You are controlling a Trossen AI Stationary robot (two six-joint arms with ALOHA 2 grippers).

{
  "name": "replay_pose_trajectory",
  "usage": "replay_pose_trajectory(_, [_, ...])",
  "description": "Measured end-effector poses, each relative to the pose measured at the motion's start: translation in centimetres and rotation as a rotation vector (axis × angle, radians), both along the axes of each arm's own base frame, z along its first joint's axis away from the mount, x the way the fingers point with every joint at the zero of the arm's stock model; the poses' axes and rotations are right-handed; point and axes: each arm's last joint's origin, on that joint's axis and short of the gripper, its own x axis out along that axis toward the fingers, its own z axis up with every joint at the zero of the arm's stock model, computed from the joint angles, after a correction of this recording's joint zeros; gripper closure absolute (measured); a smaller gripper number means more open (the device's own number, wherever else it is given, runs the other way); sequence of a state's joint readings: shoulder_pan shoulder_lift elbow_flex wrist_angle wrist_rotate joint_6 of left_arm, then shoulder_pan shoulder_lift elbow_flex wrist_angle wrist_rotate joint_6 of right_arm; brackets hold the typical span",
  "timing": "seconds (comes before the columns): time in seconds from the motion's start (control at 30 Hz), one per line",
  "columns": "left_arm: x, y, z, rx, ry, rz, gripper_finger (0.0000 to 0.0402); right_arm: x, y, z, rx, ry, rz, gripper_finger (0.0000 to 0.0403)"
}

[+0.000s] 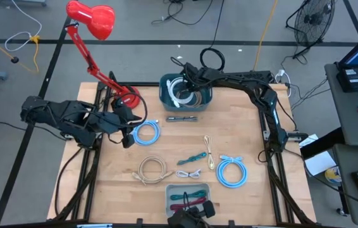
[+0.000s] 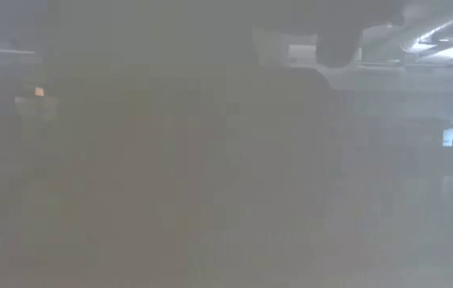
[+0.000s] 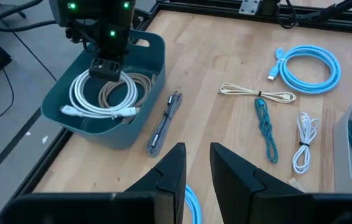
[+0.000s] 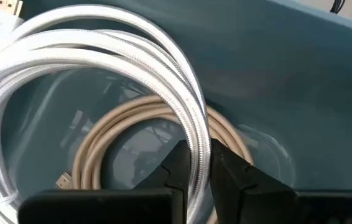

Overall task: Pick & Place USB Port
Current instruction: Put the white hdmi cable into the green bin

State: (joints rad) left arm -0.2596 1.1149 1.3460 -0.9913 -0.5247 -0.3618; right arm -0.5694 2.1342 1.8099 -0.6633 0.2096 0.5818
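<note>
- Right wrist view first: my right gripper (image 4: 196, 163) is down inside the teal bin (image 4: 300, 81), fingers nearly together and pinched on a strand of the white cable coil (image 4: 89, 46).
- That strand runs straight up between my fingertips toward 12 o'clock, then arcs over to 9 o'clock. The tan cable coil (image 4: 132, 127) lies under it, on the bin floor.
- So the task's cable sits at my fingers, inside the bin, with nothing left to reach for. My judgement: the coming move is a release and a straight lift out.
- High view: the teal bin (image 1: 166, 95) sits at 12 o'clock on the table, my right gripper (image 1: 185, 79) over it.
- My left gripper (image 1: 126, 136) hangs at 9 o'clock, fingers slightly apart and empty, just beside a blue cable coil (image 1: 146, 132).
- Left wrist view: a grey braided cable (image 3: 165, 118) lies just outside the bin, long axis running 12 to 6 from my left hand. More cables lie farther out.
- My right arm is nearer that grey one.
- Low view is fogged; nothing usable.
</note>
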Motion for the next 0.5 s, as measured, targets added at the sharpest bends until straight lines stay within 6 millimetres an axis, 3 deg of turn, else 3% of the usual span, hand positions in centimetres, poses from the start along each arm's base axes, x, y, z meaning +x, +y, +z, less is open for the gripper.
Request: replay_pose_trajectory(0.5, [0.01, 0.0, -0.01, -0.007, -0.003, 0.007, 0.0326, 0.49, 0.11, -0.4, 0.004, -0.064, 0.044, 0.0374])
